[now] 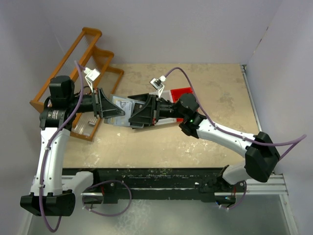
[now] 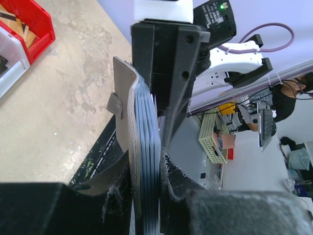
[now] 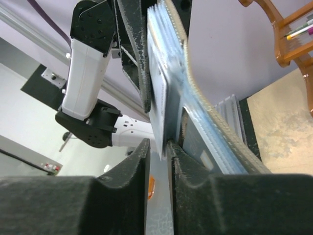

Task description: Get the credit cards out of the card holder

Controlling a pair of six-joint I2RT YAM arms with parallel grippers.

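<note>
From above, the left gripper and right gripper meet with the card holder held aloft between them, which I judge to be the pulling-out step. The left wrist view shows the left fingers clamped on the holder's near end, with the credit cards edge-on inside it. The right wrist view shows the right fingers pinched nearly together on the cards' edge, just beside the holder's outer wall. The next move calls for the left gripper to open briefly and close again while the right gripper holds on.

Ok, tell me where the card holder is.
Top view, left of centre: the card holder is clamped in the left gripper, with the right gripper pinching a credit card at its other end, just right of the wooden rack.
</note>
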